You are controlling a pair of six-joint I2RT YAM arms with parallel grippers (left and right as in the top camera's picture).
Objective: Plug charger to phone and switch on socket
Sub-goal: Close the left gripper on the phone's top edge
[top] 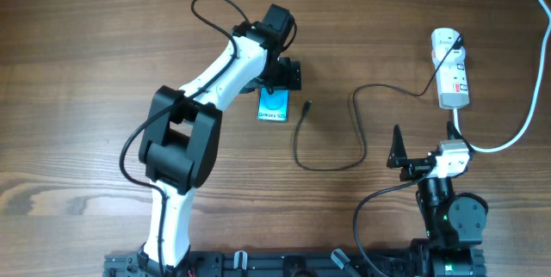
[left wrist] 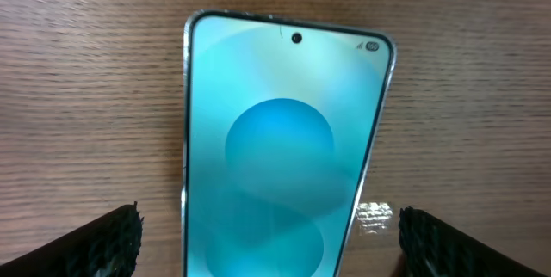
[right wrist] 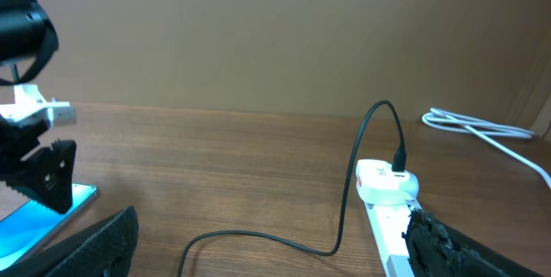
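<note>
The phone point(top: 273, 107) lies flat on the wooden table with its cyan screen up, and it fills the middle of the left wrist view point(left wrist: 280, 139). My left gripper point(top: 277, 88) hangs open just over it; its fingers point(left wrist: 103, 243) stand either side of the phone with a gap on each side. The charger's thin black cable point(top: 357, 131) runs from the white socket point(top: 450, 69) in a loop, and its small tip point(top: 307, 103) lies loose right of the phone. My right gripper point(top: 428, 144) is open below the socket point(right wrist: 387, 191), empty, with the cable point(right wrist: 344, 217) ahead.
A thicker white cord point(top: 534, 19) curves from the socket along the table's right side and shows far right in the right wrist view point(right wrist: 482, 126). The left arm's white links point(top: 198, 96) stretch over the table's left half.
</note>
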